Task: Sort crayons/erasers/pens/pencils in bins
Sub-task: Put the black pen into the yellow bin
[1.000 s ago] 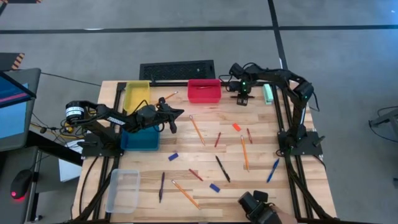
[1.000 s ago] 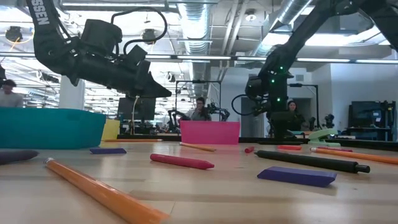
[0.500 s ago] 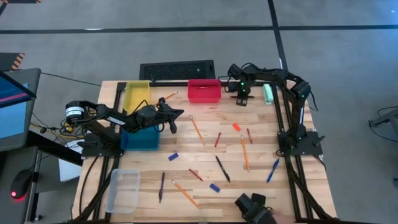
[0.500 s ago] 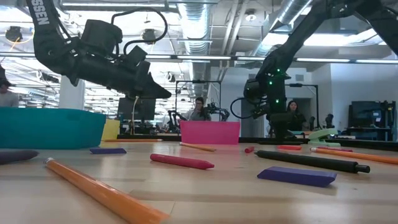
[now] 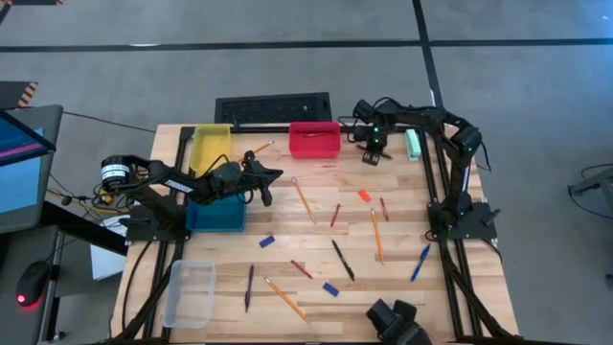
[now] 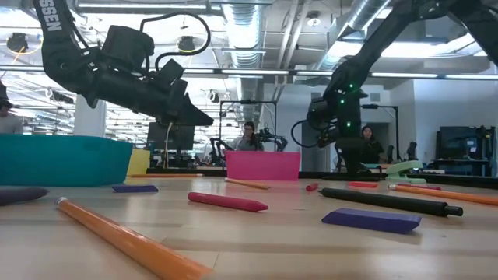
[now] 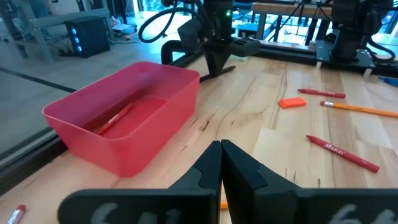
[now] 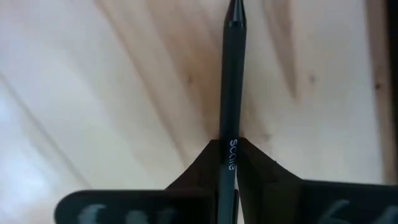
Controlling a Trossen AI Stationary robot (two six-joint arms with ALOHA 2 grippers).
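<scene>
Jaws of your right gripper (image 8: 229, 163) pinch a black pen (image 8: 232, 81) on the worktop (image 5: 402, 211) just beside the red bin (image 5: 315, 140). Your left gripper (image 5: 265, 185) hangs by the teal bin (image 5: 215, 215), jaws pressed together.

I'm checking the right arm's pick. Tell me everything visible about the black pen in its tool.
The black pen is a slim, glossy, plastic-looking stick with small white lettering on its barrel. It lies along the pale wooden table, its tapered end pointing away from the right tool, whose dark fingers are closed on its barrel.
</scene>
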